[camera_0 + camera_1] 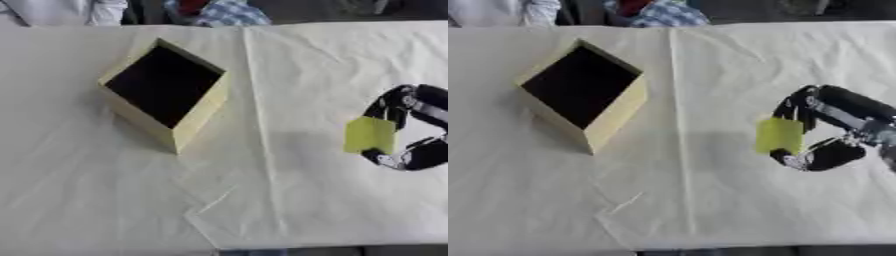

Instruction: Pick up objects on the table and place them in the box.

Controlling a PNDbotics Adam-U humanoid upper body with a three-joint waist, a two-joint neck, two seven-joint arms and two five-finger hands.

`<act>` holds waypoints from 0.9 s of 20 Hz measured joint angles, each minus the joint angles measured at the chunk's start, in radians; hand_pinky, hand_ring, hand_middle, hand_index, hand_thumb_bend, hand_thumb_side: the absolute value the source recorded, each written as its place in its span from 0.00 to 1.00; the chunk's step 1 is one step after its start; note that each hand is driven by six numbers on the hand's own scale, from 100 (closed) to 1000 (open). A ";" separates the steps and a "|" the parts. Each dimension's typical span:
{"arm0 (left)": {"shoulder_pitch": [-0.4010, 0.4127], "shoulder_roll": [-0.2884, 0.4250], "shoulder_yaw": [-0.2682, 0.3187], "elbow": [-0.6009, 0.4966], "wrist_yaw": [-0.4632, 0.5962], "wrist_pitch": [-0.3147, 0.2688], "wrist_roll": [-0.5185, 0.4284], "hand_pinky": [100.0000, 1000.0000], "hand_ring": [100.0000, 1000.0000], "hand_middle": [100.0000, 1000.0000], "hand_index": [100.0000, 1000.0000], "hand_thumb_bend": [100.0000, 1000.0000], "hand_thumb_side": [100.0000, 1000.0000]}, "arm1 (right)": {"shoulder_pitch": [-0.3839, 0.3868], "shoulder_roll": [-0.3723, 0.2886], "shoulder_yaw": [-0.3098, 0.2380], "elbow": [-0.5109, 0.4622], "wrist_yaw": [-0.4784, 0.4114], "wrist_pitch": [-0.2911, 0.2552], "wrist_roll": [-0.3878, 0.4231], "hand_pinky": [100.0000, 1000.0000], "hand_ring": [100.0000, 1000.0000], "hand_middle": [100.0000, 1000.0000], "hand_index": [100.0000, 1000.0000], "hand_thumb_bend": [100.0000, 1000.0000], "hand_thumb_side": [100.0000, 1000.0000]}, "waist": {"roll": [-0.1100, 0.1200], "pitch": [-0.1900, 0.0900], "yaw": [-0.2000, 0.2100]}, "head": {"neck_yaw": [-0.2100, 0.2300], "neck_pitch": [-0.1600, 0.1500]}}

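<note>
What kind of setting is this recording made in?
Likely a lab or demo workspace: a table covered in creased cream cloth, one open box, and the right hand pinching a yellow-green piece.

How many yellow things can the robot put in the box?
1. A yellow-green block is held in the fingers of the right hand, right of the box. The box's dark inside could hide more.

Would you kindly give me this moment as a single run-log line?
right hand: pinching yellow-green block, right of box | box: open, interior dark | left hand: not in view | cloth: creased
</note>
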 measured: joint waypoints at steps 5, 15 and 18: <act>0.000 0.000 -0.001 0.000 0.001 0.003 -0.003 0.70 0.84 0.88 0.62 0.00 0.67 | -0.085 -0.046 0.006 0.000 -0.028 -0.016 -0.069 0.43 0.40 0.23 0.40 0.00 0.00 | -0.004 -0.002 0.013 | -0.015 -0.002; -0.015 0.000 -0.013 0.000 0.014 0.011 -0.019 0.70 0.84 0.88 0.62 0.00 0.67 | -0.444 -0.036 0.080 0.000 -0.065 0.035 -0.011 0.42 0.39 0.23 0.41 0.00 0.00 | -0.010 -0.002 0.053 | -0.056 -0.008; -0.018 -0.001 -0.013 0.000 0.015 0.013 -0.021 0.70 0.84 0.88 0.62 0.00 0.67 | -0.594 0.019 0.123 -0.001 -0.068 0.101 0.053 0.43 0.40 0.24 0.41 0.00 0.00 | -0.015 0.000 0.059 | -0.065 -0.009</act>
